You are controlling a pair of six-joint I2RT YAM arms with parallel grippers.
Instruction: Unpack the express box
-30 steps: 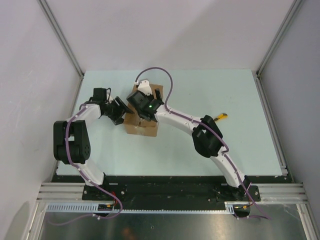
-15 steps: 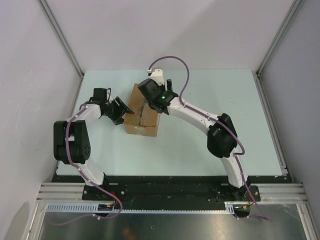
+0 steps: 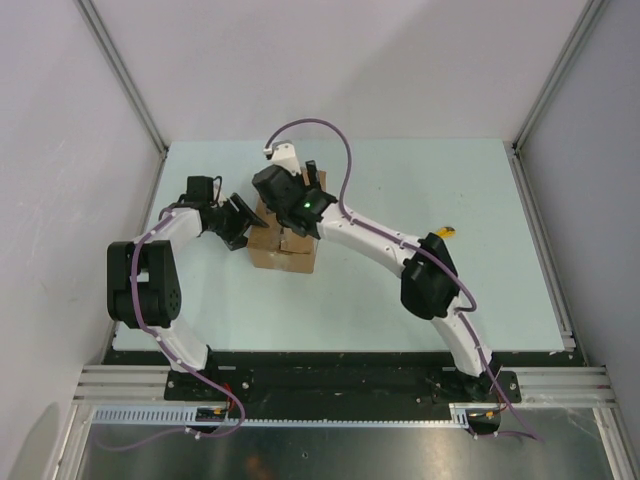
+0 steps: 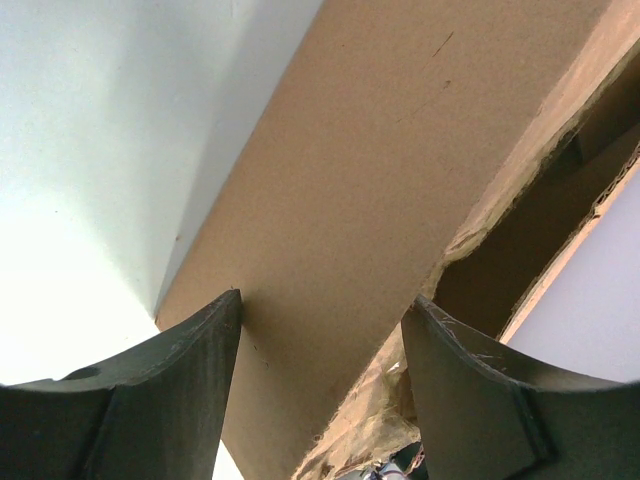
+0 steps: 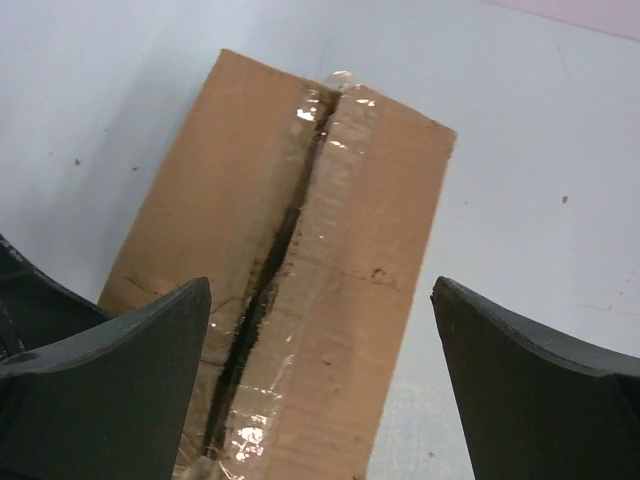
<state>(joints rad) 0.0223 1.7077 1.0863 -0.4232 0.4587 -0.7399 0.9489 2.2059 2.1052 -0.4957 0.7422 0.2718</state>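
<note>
Cardboard at centre stage from the overhead camera: the express box [image 3: 283, 243] sits left of centre on the counter [image 3: 430, 180], the left arm [image 3: 180, 222] reaching in at its left flank and the right arm [image 3: 375, 243] arching over its top, probably so one side pins the carton while the other works the flaps. A small yellow tool [image 3: 445, 232] lies well apart on the right, untouched. Over to the left wrist camera: the left fingers [image 4: 150, 390] are parted with their tips up against the box's plain brown side wall, just beside a ragged, torn flap edge. They look clamped on the box, and its edge sits pinched between them. Now the right wrist camera: the right fingers [image 5: 110, 385] are spread wide and empty, hanging above the top with the taped centre seam running between them. That seam is already split into a dark gap, so a flap lift looks like the step in hand.
</note>
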